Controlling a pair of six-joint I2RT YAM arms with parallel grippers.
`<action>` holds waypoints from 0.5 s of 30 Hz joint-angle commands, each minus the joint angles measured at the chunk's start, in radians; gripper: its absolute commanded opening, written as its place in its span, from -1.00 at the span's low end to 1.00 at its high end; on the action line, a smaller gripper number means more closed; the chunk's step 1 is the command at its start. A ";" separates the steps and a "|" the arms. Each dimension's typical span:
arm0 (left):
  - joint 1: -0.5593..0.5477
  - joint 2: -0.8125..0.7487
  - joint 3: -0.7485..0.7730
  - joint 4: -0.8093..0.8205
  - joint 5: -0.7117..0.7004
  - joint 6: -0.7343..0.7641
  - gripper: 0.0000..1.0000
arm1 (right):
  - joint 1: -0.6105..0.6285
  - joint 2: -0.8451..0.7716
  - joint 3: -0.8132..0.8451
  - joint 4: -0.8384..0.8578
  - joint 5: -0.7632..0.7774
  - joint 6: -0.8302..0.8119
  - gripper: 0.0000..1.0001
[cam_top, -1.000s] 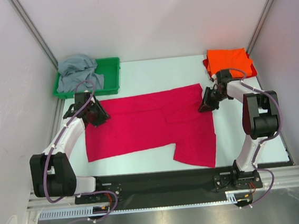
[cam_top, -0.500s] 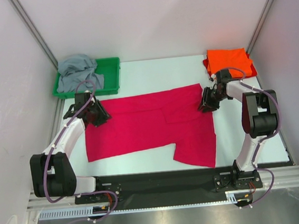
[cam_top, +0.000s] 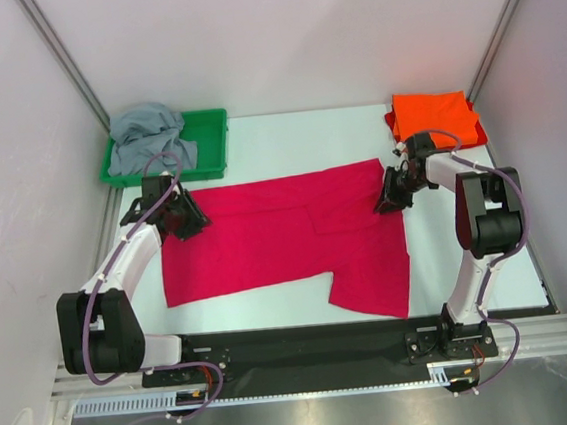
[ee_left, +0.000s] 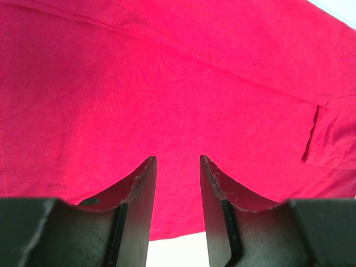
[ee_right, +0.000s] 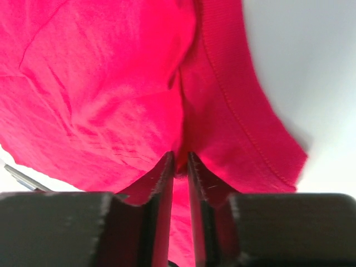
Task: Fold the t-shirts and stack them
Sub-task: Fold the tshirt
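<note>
The crimson-pink t-shirt (cam_top: 286, 237) lies spread flat across the middle of the table. My left gripper (cam_top: 186, 222) is at its far left corner, open, with its fingertips (ee_left: 149, 167) low over the cloth (ee_left: 167, 83) and nothing between them. My right gripper (cam_top: 388, 200) is at the far right corner, where its jaws (ee_right: 180, 156) are pinched on a raised fold of the crimson cloth (ee_right: 111, 83) beside the hem. The bright orange t-shirt (cam_top: 435, 117) sits folded at the far right. The grey t-shirt (cam_top: 150, 135) is bunched in the tray.
A green plastic tray (cam_top: 215, 144) stands at the far left and holds the grey shirt. White walls and metal posts close the table in on three sides. A black rail with the arm bases runs along the near edge.
The right gripper has shifted slightly left at the shirt's far right corner, and its jaws now pinch a fold there. The left arm and the shirts have not moved.
</note>
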 commanded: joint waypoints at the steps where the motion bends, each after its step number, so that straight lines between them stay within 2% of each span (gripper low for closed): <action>1: -0.002 -0.001 0.001 0.032 0.011 0.022 -0.16 | 0.008 -0.028 0.027 0.000 -0.026 0.011 -0.66; 5: -0.002 -0.001 -0.008 0.038 0.010 0.022 -0.15 | 0.006 -0.034 0.059 -0.042 -0.049 0.048 -1.00; 12: -0.002 -0.004 -0.010 0.038 0.004 0.023 -0.16 | 0.005 0.006 0.151 -0.239 -0.025 0.103 -1.00; 15: 0.000 -0.007 -0.014 0.039 0.002 0.022 -0.16 | 0.006 0.013 0.149 -0.262 -0.007 0.128 -1.00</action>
